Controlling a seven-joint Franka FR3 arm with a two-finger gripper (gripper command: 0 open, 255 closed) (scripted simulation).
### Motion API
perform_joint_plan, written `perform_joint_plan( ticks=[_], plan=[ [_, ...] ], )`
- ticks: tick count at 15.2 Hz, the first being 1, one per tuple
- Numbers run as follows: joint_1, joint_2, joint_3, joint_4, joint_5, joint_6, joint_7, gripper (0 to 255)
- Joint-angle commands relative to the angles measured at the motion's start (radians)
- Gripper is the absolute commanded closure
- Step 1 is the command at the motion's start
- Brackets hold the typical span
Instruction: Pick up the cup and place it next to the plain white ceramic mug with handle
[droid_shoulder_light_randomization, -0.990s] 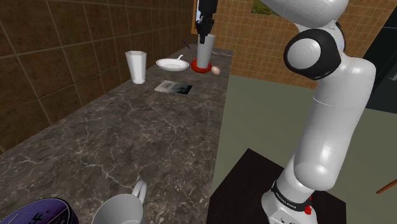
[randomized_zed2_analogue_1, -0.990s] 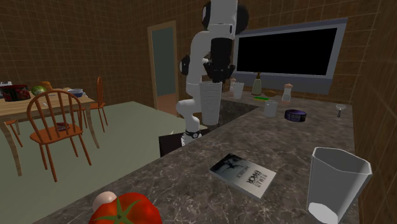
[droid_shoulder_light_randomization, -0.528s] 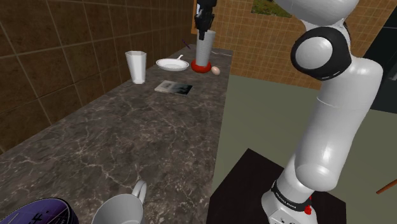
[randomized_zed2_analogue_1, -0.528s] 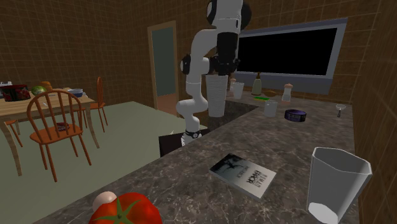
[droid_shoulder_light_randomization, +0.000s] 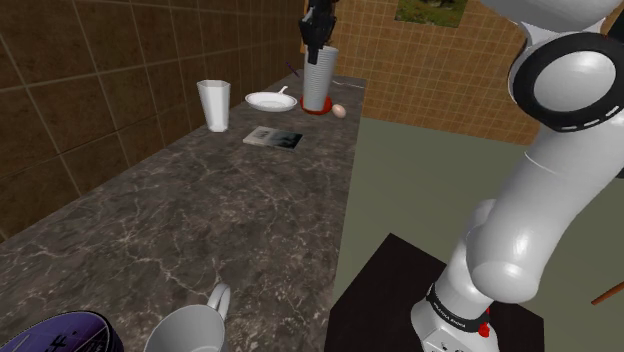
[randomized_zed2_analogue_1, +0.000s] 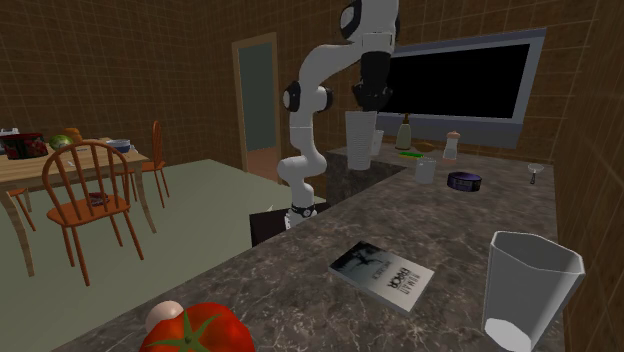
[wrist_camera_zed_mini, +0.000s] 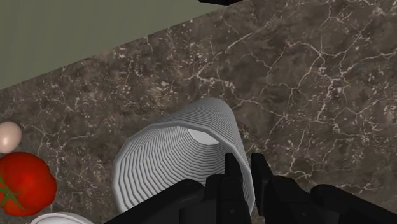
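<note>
Tall ribbed white cup (wrist_camera_zed_mini: 181, 159) held aloft
Black gripper (wrist_camera_zed_mini: 245, 175) pinches its rim wall; a swing could slip it short of the white handled mug (droid_shoulder_light_randomization: 190, 328).

Dark marble counter (droid_shoulder_light_randomization: 200, 220) bears booklet (droid_shoulder_light_randomization: 272, 137), glass (droid_shoulder_light_randomization: 214, 104), plate (droid_shoulder_light_randomization: 270, 101), tomato (randomized_zed2_analogue_1: 198, 330), egg (droid_shoulder_light_randomization: 339, 110), mug (droid_shoulder_light_randomization: 190, 325)

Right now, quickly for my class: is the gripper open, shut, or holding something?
Gripper: shut on the ribbed white cup, fingers clasping its rim.

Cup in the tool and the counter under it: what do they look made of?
The cup: pale grey, matte, finely ribbed wall; plastic or paper, can't tell which. The counter: dark brown stone, marble-like, going by its white veins.
</note>
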Motion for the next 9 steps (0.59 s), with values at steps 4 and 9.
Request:
perform_joint_plan(
  ticks=[4, 9],
  plan=[
    [0.058, -0.070, 0.071, -0.056, -0.007, -0.027, 0.126, 255],
    [0.110, -0.105, 0.146, -0.069, -0.004, -0.063, 0.251, 255]
  ],
)
